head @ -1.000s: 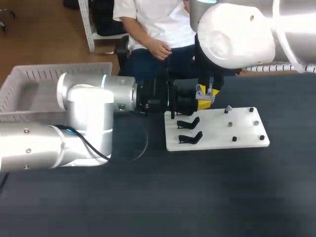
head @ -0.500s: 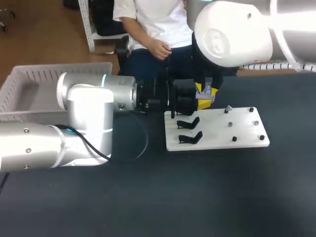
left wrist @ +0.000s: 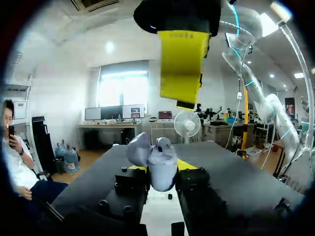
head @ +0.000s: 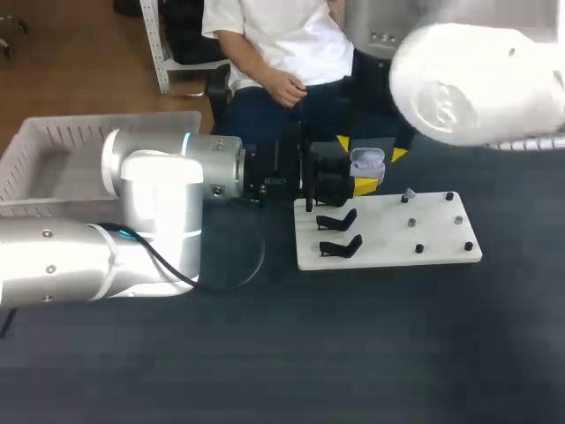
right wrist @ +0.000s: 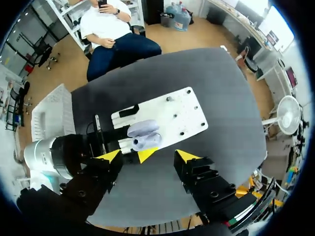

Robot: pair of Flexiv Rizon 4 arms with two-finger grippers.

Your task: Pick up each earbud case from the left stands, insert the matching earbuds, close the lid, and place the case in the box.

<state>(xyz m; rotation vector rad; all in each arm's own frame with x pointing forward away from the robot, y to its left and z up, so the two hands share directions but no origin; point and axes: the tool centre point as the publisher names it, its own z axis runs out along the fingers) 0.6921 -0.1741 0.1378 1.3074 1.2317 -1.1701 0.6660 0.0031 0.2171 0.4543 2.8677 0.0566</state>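
A pale lavender earbud case (head: 367,163) with its lid swung open is held over the far left corner of the white board (head: 441,252). My left gripper (head: 362,182) is shut on it from both sides; in the left wrist view the case (left wrist: 158,167) stands upright between the black fingers (left wrist: 189,179). My right gripper (head: 371,148) hangs open just above the case, its yellow tips spread to either side. In the right wrist view the case (right wrist: 142,135) lies below and ahead of the open right gripper (right wrist: 147,156). One small grey earbud sits on a peg on the board.
Two empty black stands (head: 338,219) are on the board's left part, with several small pegs to their right. A white slatted basket (head: 35,146) sits at the table's far left. Dark tabletop lies open in front of the board.
My right gripper has opened and lifted away from the case, its arm swinging right. The case with its open lid now shows. The left arm has kept still.
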